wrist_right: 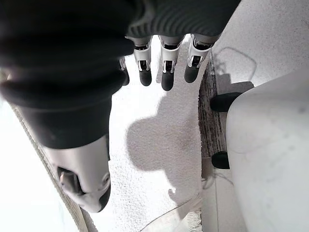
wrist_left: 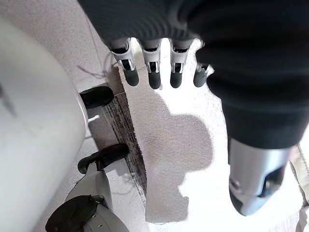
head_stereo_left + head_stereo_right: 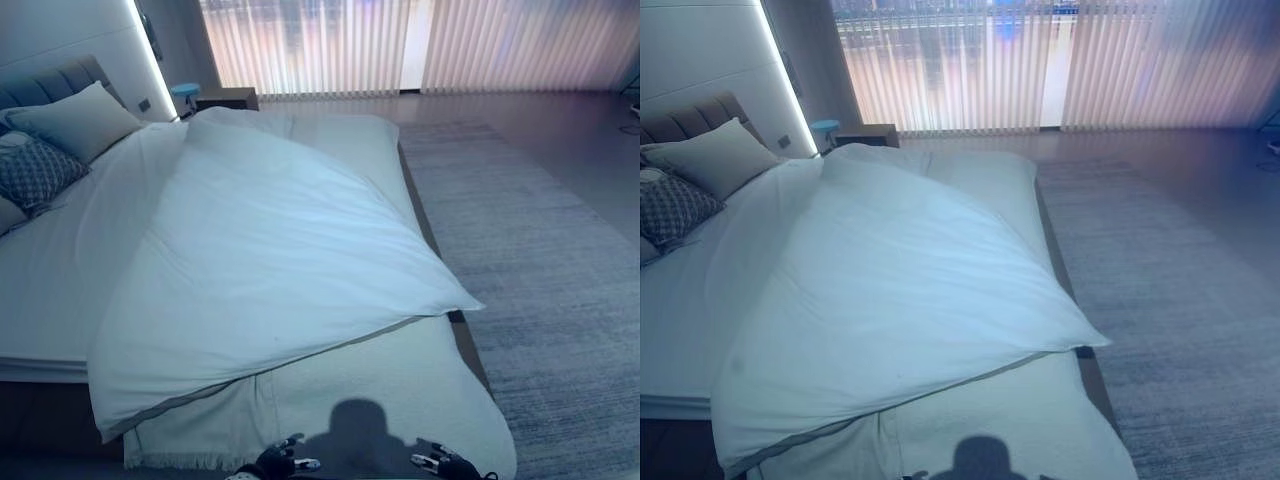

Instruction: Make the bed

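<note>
The white duvet (image 3: 270, 260) lies skewed across the bed (image 3: 60, 290), one corner pointing toward 3 o'clock, over a pale blanket (image 3: 400, 390) at the foot. At least 3 pillows (image 3: 75, 120) sit at 10 o'clock. The left hand (image 3: 280, 462) and right hand (image 3: 445, 463) hover at 6 o'clock, fingers (image 2: 153, 72) relaxed, holding nothing.

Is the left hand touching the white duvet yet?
Apart. The left eye view shows the left hand low over the bedspread, well short of the duvet edge.
</note>
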`<state>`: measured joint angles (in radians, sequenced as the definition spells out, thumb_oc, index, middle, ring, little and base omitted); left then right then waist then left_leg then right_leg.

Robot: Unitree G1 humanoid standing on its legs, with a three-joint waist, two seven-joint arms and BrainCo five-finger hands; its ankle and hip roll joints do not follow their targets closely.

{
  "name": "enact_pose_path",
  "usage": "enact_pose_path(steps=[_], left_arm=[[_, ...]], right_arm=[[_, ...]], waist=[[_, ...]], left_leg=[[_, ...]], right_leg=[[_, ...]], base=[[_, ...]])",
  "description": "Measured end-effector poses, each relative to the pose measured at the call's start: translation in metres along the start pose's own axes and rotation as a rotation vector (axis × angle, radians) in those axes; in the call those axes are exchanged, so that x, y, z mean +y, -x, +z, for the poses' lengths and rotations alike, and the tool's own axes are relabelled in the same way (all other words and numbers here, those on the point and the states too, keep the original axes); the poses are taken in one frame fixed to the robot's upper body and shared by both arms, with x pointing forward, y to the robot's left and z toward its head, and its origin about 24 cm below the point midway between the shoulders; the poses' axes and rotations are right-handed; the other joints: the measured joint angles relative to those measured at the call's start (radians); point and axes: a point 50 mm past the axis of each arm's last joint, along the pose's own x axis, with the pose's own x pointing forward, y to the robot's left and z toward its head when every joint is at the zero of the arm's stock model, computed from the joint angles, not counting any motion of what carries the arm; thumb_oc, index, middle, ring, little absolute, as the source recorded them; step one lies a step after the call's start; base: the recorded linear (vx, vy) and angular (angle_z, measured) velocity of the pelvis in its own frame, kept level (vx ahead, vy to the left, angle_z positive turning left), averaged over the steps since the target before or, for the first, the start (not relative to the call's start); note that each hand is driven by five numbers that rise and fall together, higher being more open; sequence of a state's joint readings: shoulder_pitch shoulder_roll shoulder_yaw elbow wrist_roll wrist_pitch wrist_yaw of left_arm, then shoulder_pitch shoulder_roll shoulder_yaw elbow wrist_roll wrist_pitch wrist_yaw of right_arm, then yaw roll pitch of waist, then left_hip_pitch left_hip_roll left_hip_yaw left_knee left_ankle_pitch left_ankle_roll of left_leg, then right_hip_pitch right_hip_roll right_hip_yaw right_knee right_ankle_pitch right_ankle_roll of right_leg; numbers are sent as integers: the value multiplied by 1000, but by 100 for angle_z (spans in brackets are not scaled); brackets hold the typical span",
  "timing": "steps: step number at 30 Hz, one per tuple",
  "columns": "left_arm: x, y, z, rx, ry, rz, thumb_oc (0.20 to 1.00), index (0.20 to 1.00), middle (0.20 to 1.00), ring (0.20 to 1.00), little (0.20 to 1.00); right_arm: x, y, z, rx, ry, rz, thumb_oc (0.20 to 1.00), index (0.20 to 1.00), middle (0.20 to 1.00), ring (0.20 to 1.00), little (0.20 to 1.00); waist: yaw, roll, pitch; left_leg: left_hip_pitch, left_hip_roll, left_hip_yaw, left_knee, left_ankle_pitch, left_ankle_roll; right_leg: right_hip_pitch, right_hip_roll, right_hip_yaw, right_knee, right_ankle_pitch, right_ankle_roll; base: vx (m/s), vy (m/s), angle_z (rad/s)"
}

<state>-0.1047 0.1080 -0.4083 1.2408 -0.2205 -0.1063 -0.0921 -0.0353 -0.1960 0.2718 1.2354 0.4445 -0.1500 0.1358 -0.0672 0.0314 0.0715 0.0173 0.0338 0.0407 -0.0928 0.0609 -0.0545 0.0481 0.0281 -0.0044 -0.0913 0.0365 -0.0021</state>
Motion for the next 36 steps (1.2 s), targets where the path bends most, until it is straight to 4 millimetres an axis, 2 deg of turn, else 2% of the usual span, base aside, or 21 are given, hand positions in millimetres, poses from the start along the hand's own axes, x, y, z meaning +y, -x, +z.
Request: enact_pose_path(steps=[6, 9, 10, 12, 13, 14, 15, 18, 21, 22, 25, 26, 27, 33, 36], left_arm=[[0, 0, 3, -17, 51, -7, 1000, 1000, 1000, 1000, 1000], [4, 0, 18, -106, 215, 13, 1000, 1000, 1000, 1000, 1000], [6, -1, 30, -154, 298, 21, 1000, 1000, 1000, 1000, 1000], [10, -2, 50, -217, 360, 30, 1000, 1000, 1000, 1000, 1000], [11, -3, 52, -221, 368, 32, 1000, 1000, 1000, 1000, 1000], [14, -3, 63, -250, 429, 43, 1000, 1000, 1000, 1000, 1000], [21, -3, 84, -309, 501, 61, 1000, 1000, 1000, 1000, 1000], [31, 1, 137, -445, 612, 83, 1000, 1000, 1000, 1000, 1000], [32, 4, 160, -500, 651, 79, 1000, 1000, 1000, 1000, 1000], [35, 10, 183, -570, 715, 66, 1000, 1000, 1000, 1000, 1000], [44, 27, 226, -709, 834, 44, 1000, 1000, 1000, 1000, 1000], [46, 30, 233, -733, 860, 46, 1000, 1000, 1000, 1000, 1000], [49, 37, 247, -777, 919, 34, 1000, 1000, 1000, 1000, 1000], [60, 58, 282, -885, 1077, 14, 1000, 1000, 1000, 1000, 1000], [73, 64, 289, -907, 1141, 32, 1000, 1000, 1000, 1000, 1000]], right_arm=[[1, 0, 0, -9, -13, 2, 1000, 1000, 1000, 1000, 1000], [4, 0, 3, -31, -23, 13, 1000, 1000, 1000, 1000, 1000], [5, -1, 8, -50, -29, 19, 1000, 1000, 1000, 1000, 1000], [9, -3, 17, -77, -23, 29, 1000, 1000, 1000, 1000, 1000], [9, -3, 16, -77, -25, 30, 1000, 1000, 1000, 1000, 1000], [11, -4, 24, -109, -27, 36, 1000, 1000, 1000, 1000, 1000], [14, -5, 38, -156, -25, 47, 1000, 1000, 1000, 1000, 1000], [18, -8, 70, -246, -26, 61, 1000, 1000, 1000, 1000, 1000], [19, -7, 77, -277, -19, 73, 1000, 1000, 1000, 1000, 1000], [20, -6, 88, -319, -16, 82, 1000, 1000, 1000, 1000, 1000], [25, -1, 113, -413, 5, 127, 1000, 1000, 1000, 1000, 1000], [26, -1, 118, -427, 5, 133, 1000, 1000, 1000, 1000, 1000], [28, 1, 125, -456, -5, 143, 1000, 1000, 1000, 1000, 1000], [31, 8, 144, -544, -2, 166, 1000, 1000, 1000, 1000, 1000], [30, 10, 149, -561, 9, 168, 1000, 1000, 1000, 1000, 1000]], waist=[[-2, -2, 1], [-2, -11, 13], [-5, -18, 26], [-4, -28, 64], [-8, -33, 70], [-26, -44, 90], [-29, -54, 116], [-42, -59, 182], [-61, -55, 204], [-57, -55, 220], [-64, -58, 264], [-65, -58, 278], [-81, -64, 302], [-104, -71, 338], [-111, -71, 354]], left_leg=[[5, 1, 11, -1, -2, -2], [-20, 6, 15, 2, 0, 2], [-57, 9, 20, 18, 7, 2], [-80, 9, 19, 21, 12, 13], [-81, 9, 21, 20, 17, 11], [-118, 12, 28, 69, 11, -9], [-168, 8, 24, 121, -5, -17], [-248, 4, 21, 181, -10, -13], [-276, 5, 22, 215, -11, -23], [-343, 3, 22, 279, -40, -17], [-460, 10, 16, 368, -50, -26], [-476, 12, 13, 384, -53, -30], [-507, 17, 10, 426, -69, -26], [-631, 36, 8, 543, -105, -31], [-644, 40, 8, 560, -108, -35]], right_leg=[[-1, 0, 11, 0, 0, 0], [-53, 7, 18, 50, -14, -2], [-108, 10, 19, 97, -24, 3], [-135, 9, 18, 123, -30, 1], [-140, 12, 16, 126, -29, 1], [-182, 9, 12, 180, -46, 13], [-236, 4, 10, 244, -73, 6], [-324, -3, 9, 327, -83, 12], [-362, -3, 12, 367, -94, 19], [-424, -7, 10, 436, -123, 6], [-540, -6, 9, 516, -132, -2], [-549, -4, 4, 527, -132, -2], [-573, -2, -2, 557, -140, -5], [-684, 10, -4, 635, -152, -15], [-694, 13, -1, 640, -151, -14]], base=[[-15, 5, -7], [-156, -8, -9], [-142, -11, -5], [-131, -13, -2], [-223, -21, -2], [-203, -22, -1], [-143, -14, 2], [-94, -9, 0], [-148, -8, 3], [-107, -16, 6], [-86, -19, 0], [-57, -1, 7], [-58, 23, 6], [-42, 22, -7], [-7, 8, -4]])
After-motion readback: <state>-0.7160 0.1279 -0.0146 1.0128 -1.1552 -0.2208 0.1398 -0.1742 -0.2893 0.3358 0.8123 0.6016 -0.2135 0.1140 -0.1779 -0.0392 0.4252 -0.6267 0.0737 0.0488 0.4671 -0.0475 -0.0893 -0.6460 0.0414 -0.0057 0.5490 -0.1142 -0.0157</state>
